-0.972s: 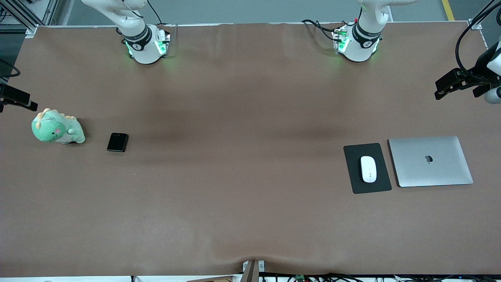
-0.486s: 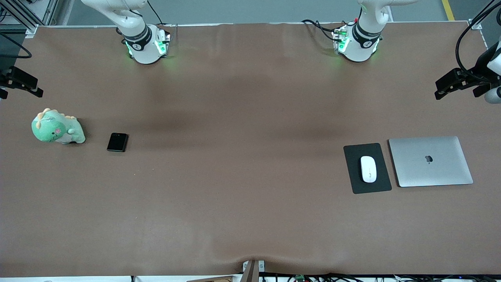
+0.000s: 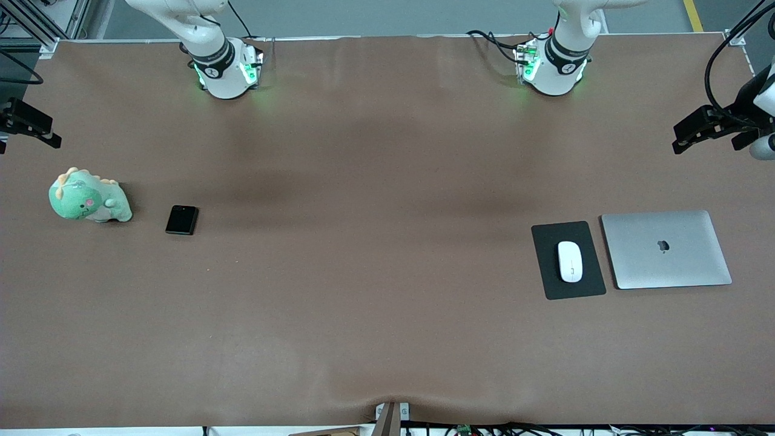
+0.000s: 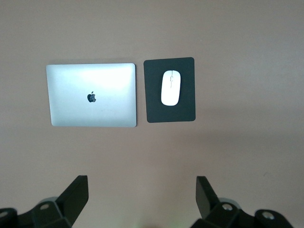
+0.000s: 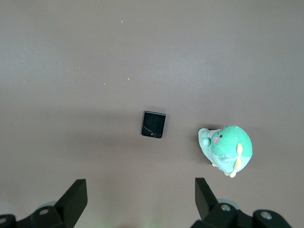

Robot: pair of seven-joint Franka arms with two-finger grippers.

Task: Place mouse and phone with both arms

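The white mouse [image 3: 570, 261] lies on a dark grey pad [image 3: 548, 275] toward the left arm's end of the table. It also shows in the left wrist view [image 4: 170, 88]. The black phone [image 3: 182, 219] lies flat on the table toward the right arm's end and shows in the right wrist view [image 5: 154, 124]. My left gripper [image 3: 684, 136] [image 4: 141, 197] is open and empty, high over the table's edge at its own end. My right gripper [image 3: 42, 130] [image 5: 140, 197] is open and empty, high over the edge at its end.
A closed silver laptop [image 3: 666, 249] [image 4: 91, 95] lies beside the pad [image 4: 154, 107], toward the left arm's end. A green plush dinosaur [image 3: 88, 197] [image 5: 227, 149] sits beside the phone, toward the right arm's end. The brown table [image 3: 375, 242] spreads bare between the two groups.
My right gripper has drawn back over the table's edge, away from the plush dinosaur. The left gripper, the mouse and the phone have not moved.
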